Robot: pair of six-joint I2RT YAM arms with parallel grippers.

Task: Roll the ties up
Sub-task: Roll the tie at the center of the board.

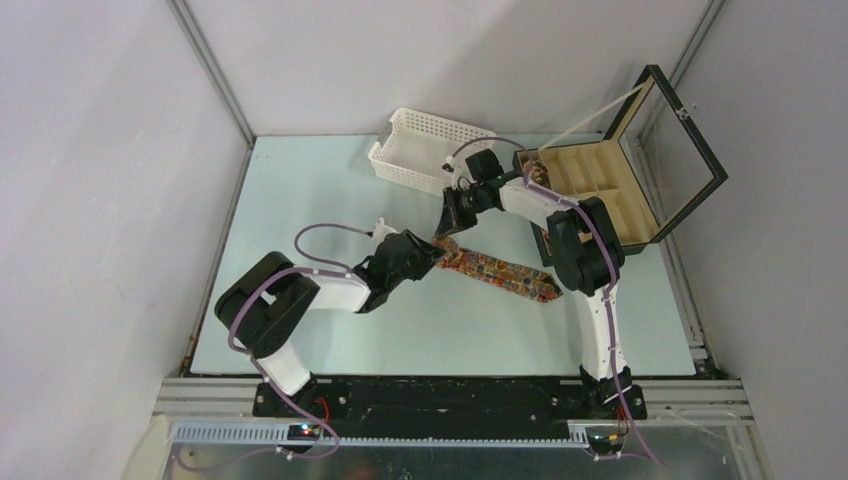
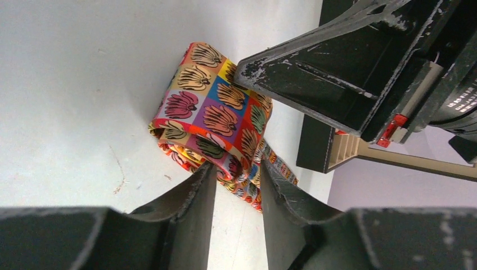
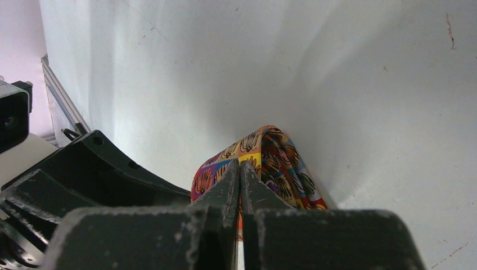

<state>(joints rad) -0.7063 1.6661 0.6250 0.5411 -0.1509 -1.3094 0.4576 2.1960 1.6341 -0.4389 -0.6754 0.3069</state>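
Right now the tie (image 1: 497, 270) lies on the diagonal near the middle of the table (image 1: 320, 190). Its flat tail runs toward my right arm's side and its other end is wound into a small fat roll. Both of my tools meet at that roll. My left gripper (image 2: 239, 169) comes at it low along the surface, with its fingers (image 2: 194, 197) standing apart. The roll's near edge sits between their tips, but I cannot tell whether they actually squeeze it. My right gripper (image 3: 241, 169) has its two fingers pressed flat together with a thin layer of the tie between them. Its tips pinch the top of the roll from the far side.

Beyond the roll, the white basket (image 1: 425, 150) stands near the back edge, just behind my right wrist. The black box (image 1: 610, 190) sits in the far right corner with its lid up. A small patterned coil (image 1: 537, 172) shows in its leftmost compartment. To my left and toward the near edge the tabletop is bare, bounded by the side wall and the metal rail.
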